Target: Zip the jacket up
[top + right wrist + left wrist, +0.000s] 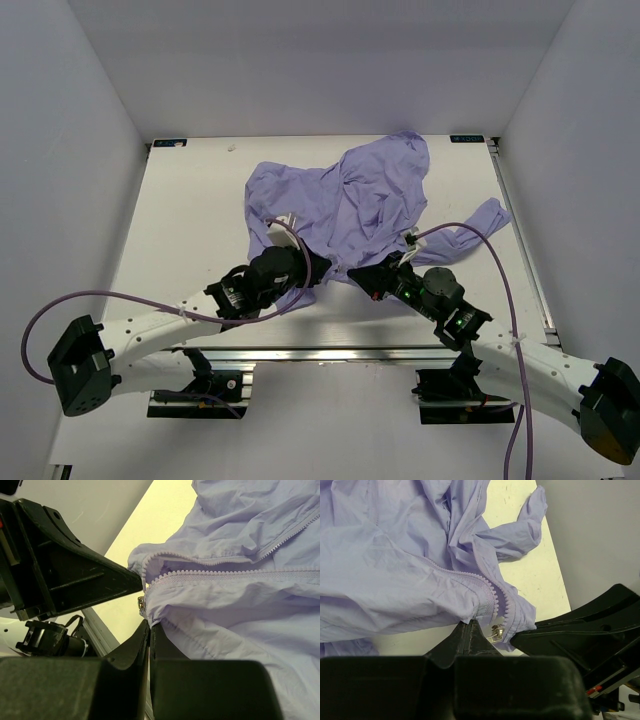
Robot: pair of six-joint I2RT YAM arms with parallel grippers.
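Left gripper (470, 630): I had jaws pinched shut on jacket (395, 580) hem, cloth spreading away ahead of tips. Zipper slider (495, 631) sat just right of those tips, at bottom end of teeth (479, 579). Right gripper (150, 629): clamped tight on hem too, slider just left of its tips. My read: hem gripped both sides, slider at bottom, basically whole zip left to pull.
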